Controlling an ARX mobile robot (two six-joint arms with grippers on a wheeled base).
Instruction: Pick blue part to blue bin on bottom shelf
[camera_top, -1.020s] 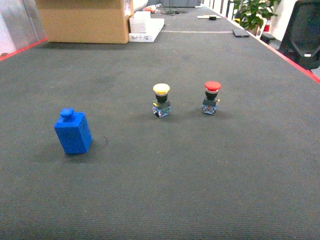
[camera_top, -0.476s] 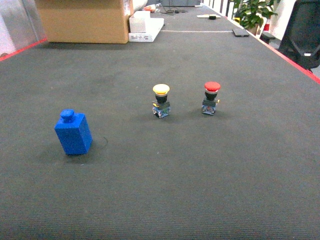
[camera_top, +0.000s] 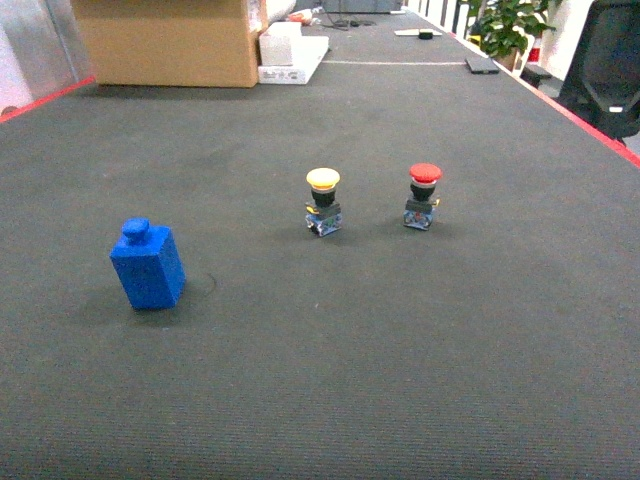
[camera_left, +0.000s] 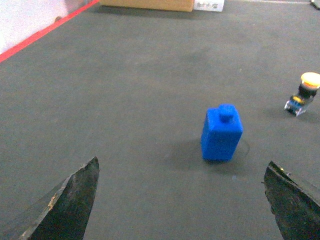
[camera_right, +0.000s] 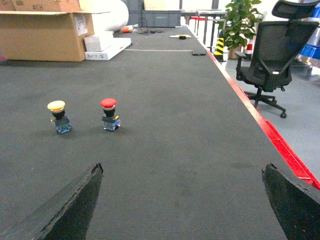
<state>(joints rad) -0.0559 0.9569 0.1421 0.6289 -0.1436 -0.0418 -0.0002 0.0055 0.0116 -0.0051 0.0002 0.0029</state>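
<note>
- The blue part is seen at the left of the head view, standing on the dark table with a slight tilt, its round knob on top.
- In the left wrist view the same blue part appears right of centre, untouched, well ahead of the left claw.
- The left claw is spread wide: its two dark fingers are seen only at the lower corners of that frame, with bare table between them.
- The right claw is likewise spread wide (only its finger tips show, at the lower left and lower right of the right wrist view), and nothing is held.
- A yellow push-button and a red push-button stand upright near the centre of the head view, side by side and apart from each other, both well to the right of the blue part.
- A cardboard box is placed at the upper left of the head view, at the far end of the table.
- An office chair is visible at the upper right of the right wrist view, beyond the table's red edge.
</note>
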